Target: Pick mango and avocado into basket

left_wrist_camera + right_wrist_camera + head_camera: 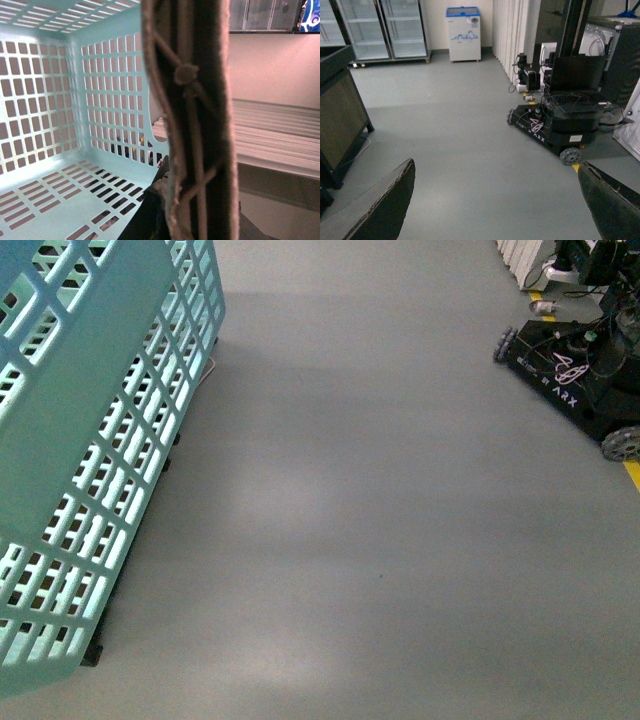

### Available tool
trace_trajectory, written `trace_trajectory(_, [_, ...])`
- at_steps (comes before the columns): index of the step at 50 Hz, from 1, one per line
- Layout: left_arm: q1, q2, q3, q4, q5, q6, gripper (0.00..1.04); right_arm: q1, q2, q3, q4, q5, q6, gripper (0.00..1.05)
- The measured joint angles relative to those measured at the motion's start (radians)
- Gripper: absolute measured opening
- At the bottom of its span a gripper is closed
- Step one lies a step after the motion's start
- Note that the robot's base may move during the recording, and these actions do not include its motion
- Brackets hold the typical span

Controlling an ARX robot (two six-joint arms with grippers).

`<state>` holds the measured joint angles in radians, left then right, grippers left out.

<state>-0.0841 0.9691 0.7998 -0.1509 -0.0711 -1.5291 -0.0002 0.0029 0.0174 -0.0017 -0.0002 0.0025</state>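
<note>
Turquoise basket (90, 440), frame left, tilted; right fingers (385, 205) spread, empty; left fingers (142, 222) perhaps on handle (195, 125), grip unreadable.

From the front I get only part of the basket (100, 440), cut by the left and top edges. At the left wrist, its handle (192, 120) looms blurred, perhaps hiding the left gripper's jaws. Shapes beyond the slots are unreadable.

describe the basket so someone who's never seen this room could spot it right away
Start from the wide grey floor in the front view and look to its left edge. The basket looms there, tilted, close to the camera. It is light turquoise plastic with slotted walls, unlike the black wheeled robot base at far right.
</note>
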Motion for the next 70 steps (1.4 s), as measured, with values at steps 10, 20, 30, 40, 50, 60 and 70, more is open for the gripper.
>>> trace_trajectory(10, [0.000,0.000,0.000,0.000,0.000,0.000,0.05,0.000,0.000,0.000,0.000,0.000,0.000,0.96])
trace_trajectory(20, [0.000,0.000,0.000,0.000,0.000,0.000,0.05,0.000,0.000,0.000,0.000,0.000,0.000,0.96])
trace_trajectory(30, [0.000,0.000,0.000,0.000,0.000,0.000,0.05,0.000,0.000,0.000,0.000,0.000,0.000,0.96])
trace_trajectory(40, [0.000,0.000,0.000,0.000,0.000,-0.002,0.05,0.000,0.000,0.000,0.000,0.002,0.000,0.96])
trace_trajectory(50, [-0.005,0.000,0.000,0.000,0.016,-0.009,0.05,0.000,0.000,0.000,0.000,0.003,0.000,0.96])
trace_trajectory(60, [-0.002,0.000,0.000,0.000,0.001,-0.002,0.05,0.001,0.000,0.000,0.000,0.003,0.000,0.96])
trace_trajectory(70, [-0.001,0.000,0.000,-0.001,0.001,0.002,0.05,0.001,-0.001,0.000,0.000,0.002,0.000,0.96])
